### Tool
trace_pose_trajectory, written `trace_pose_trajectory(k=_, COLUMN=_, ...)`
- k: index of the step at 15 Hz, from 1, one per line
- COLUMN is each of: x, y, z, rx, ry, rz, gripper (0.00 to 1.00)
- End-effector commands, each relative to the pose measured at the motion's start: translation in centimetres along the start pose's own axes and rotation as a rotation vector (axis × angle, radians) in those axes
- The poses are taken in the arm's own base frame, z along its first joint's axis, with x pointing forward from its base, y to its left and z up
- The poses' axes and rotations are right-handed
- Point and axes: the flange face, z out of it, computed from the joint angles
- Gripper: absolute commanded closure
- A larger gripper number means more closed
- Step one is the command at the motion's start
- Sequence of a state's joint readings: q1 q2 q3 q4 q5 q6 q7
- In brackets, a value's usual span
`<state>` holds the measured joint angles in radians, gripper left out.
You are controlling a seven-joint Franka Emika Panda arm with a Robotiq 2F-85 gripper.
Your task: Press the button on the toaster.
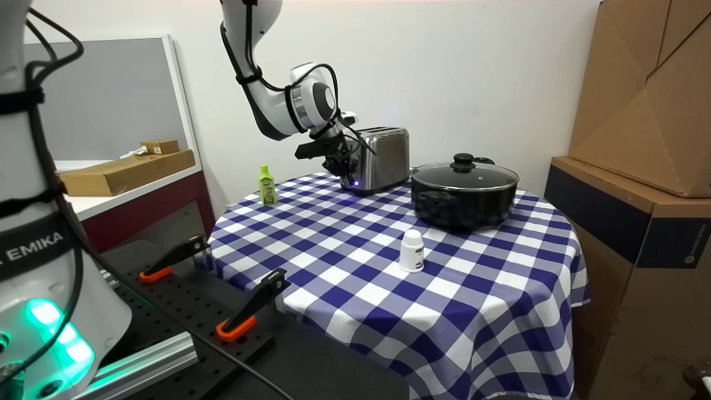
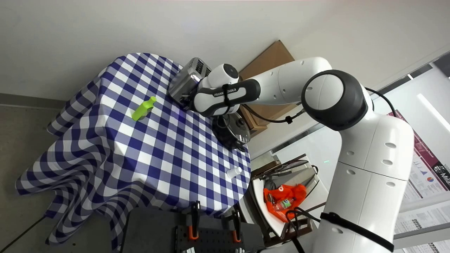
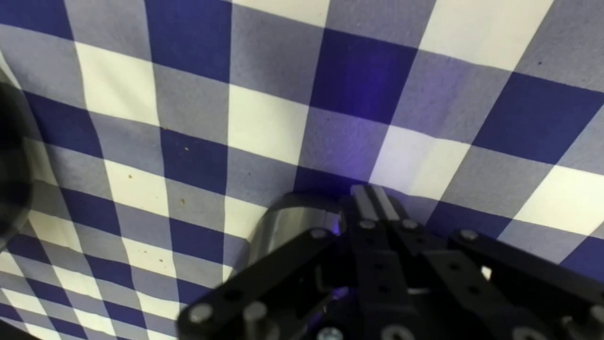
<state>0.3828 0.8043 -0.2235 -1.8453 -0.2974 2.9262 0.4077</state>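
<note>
The toaster (image 1: 386, 161) stands near the wall-side edge of the checked tablecloth (image 1: 344, 255), and the gripper (image 3: 375, 203) is down at the toaster's narrow end, its two fingers (image 3: 363, 203) together with nothing seen between them. Whether they touch metal cannot be told; no button can be made out past the gripper. A blue light (image 1: 356, 183) glows low there, its source unclear. The likeliest trouble is a miss: with the fingers this low, they may slip past the button and scrape the toaster or press into the cloth. A shove off-line could also slide the toaster towards that wall-side edge, since the cloth may give, or turn it towards the black pot (image 1: 465, 197) by the edge beside the cardboard boxes (image 1: 650, 122)
</note>
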Motion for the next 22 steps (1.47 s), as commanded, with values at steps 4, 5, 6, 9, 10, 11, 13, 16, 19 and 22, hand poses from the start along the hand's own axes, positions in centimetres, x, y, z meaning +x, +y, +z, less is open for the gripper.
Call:
trace_pose_trajectory(k=4, x=0.0, y=0.4, z=1.1, rx=-0.013, ry=0.014, rz=0.020, gripper=1.00)
trace_pose_trajectory(k=5, x=0.1, y=0.5, z=1.2, rx=-0.013, ry=0.014, rz=0.023, gripper=1.00)
trace_pose_trajectory(k=6, x=0.1, y=0.5, z=1.3, rx=-0.013, ry=0.013, rz=0.025, gripper=1.00)
trace_pose_trajectory(k=9, x=0.2, y=0.4, z=1.4, rx=-0.006, ry=-0.002, rz=0.012, gripper=1.00)
trace_pose_trajectory(k=10, x=0.2, y=0.3, z=1.5, rx=-0.004, ry=-0.015, rz=-0.006, gripper=1.00)
trace_pose_trajectory(k=11, x=0.3, y=0.2, z=1.5, rx=-0.001, ry=-0.017, rz=-0.014, gripper=1.00)
trace_pose_trajectory(k=13, x=0.4, y=0.2, z=1.5, rx=0.000, ry=-0.018, rz=-0.028, gripper=1.00)
trace_pose_trajectory(k=16, x=0.8, y=0.6, z=1.5, rx=-0.005, ry=-0.012, rz=-0.042, gripper=1.00)
trace_pose_trajectory(k=19, x=1.3, y=1.0, z=1.3, rx=-0.010, ry=-0.001, rz=-0.043, gripper=1.00)
trace_pose_trajectory(k=22, x=1.7, y=0.9, z=1.4, rx=-0.025, ry=0.025, rz=-0.032, gripper=1.00)
